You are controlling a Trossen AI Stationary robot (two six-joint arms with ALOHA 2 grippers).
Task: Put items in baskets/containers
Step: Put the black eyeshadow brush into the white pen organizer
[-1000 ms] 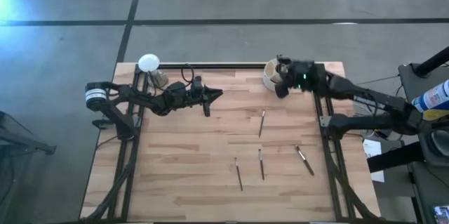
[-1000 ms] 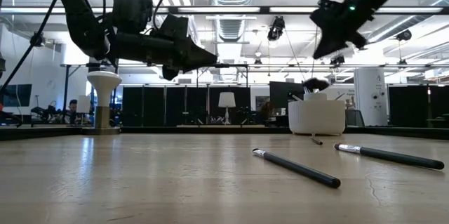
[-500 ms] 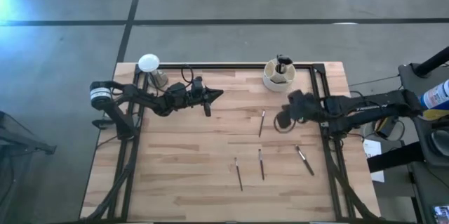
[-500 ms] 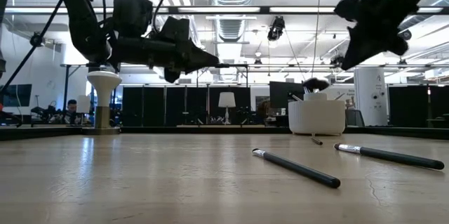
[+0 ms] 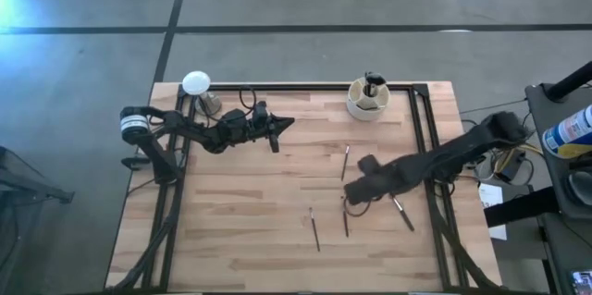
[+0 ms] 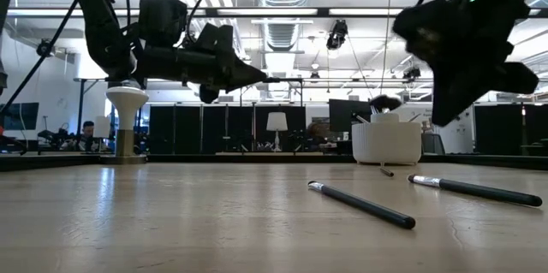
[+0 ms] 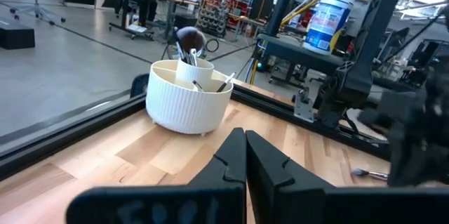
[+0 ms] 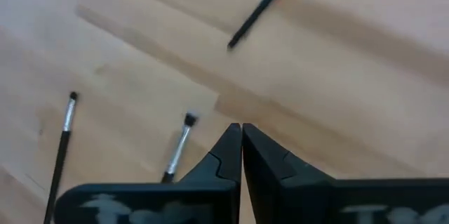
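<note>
The right hand [image 5: 350, 191] is hovering low over the middle right of the tabletop [image 5: 240, 202], its two fingers [image 8: 228, 150] pressed together and holding nothing. It is hanging directly above loose makeup brushes, probably to line up a pick before opening. The left hand [image 5: 287, 125] is waiting in the air over the far left of the tabletop, fingers likewise closed and empty, kept clear of the working side.

The cream-white cup [image 5: 367, 101] is sitting at the far edge, right of centre, well apart from the right hand. It is already holding several brushes upright, one with a fluffy dark head [image 7: 189, 40], so part of the job looks done.

Four brushes are still lying flat on the wood. One [image 5: 346, 162] is lying just far of the right hand. Another [image 5: 402, 212] is lying to its right. A third [image 5: 345, 219] is lying partly under the hand, on its near side. The fourth [image 5: 314, 229] is lying near and slightly left. All are lying loose and separate, which should make single grasps easier.
</note>
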